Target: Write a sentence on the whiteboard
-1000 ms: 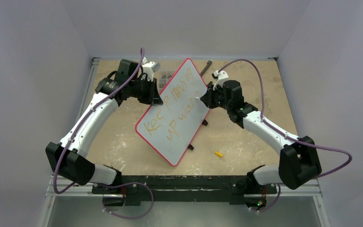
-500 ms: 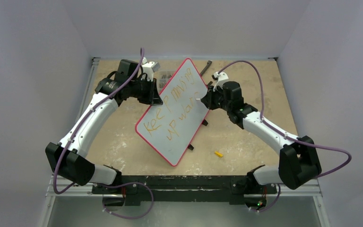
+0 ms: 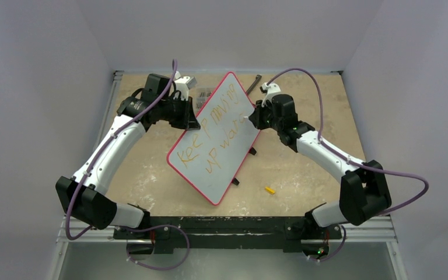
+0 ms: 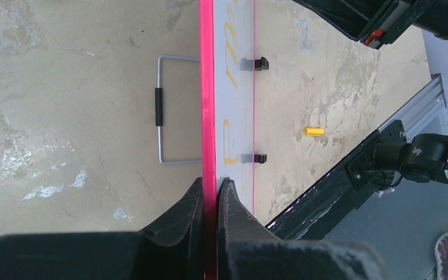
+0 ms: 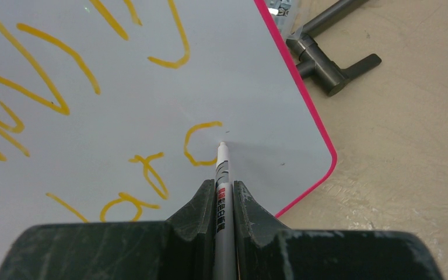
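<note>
The red-framed whiteboard (image 3: 210,184) stands tilted on the table, and my left gripper (image 3: 193,119) is shut on its left edge. In the left wrist view the jaws (image 4: 210,184) clamp the red frame (image 4: 207,87) edge-on. The sentence (image 3: 210,137) is orange lettering in two lines. My right gripper (image 3: 249,119) is shut on a slim white marker (image 5: 221,169), pinched between the fingers (image 5: 224,185). The marker's tip touches the board (image 5: 256,87) beside a fresh orange curve (image 5: 195,143) at the end of the lower line.
A small yellow cap (image 3: 269,189) lies on the table to the right of the board. A dark metal tool (image 5: 326,73) lies past the board's far corner. A wire stand (image 4: 160,108) props the board from behind. Two black feet (image 4: 259,63) stick out from under its lower right edge.
My right gripper has shifted slightly toward the back and left along the board with the marker. The left gripper and the board have stayed put.
</note>
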Controlling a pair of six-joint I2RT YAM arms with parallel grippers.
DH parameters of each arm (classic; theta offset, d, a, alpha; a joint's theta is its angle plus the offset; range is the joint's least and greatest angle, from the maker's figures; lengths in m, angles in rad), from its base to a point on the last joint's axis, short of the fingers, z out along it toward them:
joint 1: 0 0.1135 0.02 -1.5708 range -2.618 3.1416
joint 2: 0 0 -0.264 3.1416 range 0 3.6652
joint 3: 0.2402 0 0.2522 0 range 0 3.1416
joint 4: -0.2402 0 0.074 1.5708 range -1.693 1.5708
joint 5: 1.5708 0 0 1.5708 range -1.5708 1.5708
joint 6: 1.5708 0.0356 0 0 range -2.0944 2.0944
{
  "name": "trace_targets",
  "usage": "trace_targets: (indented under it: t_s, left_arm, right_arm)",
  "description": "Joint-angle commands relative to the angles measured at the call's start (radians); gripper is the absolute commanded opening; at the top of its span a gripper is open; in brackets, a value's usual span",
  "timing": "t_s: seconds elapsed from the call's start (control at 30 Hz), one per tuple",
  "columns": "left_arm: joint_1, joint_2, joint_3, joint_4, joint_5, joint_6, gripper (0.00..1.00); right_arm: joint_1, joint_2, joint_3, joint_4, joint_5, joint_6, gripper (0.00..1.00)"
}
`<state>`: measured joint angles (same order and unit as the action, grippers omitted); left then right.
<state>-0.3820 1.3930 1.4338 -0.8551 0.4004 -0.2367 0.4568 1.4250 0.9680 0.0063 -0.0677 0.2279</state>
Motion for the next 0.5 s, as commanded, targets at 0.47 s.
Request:
trace_targets:
  t_s: [0.47]
  left_arm:
    - [-0.004, -0.024, -0.008, 0.006, -0.102, 0.114, 0.00]
  right_arm:
    - [0.006, 0.077, 0.222, 0.004, -0.023, -0.016, 0.00]
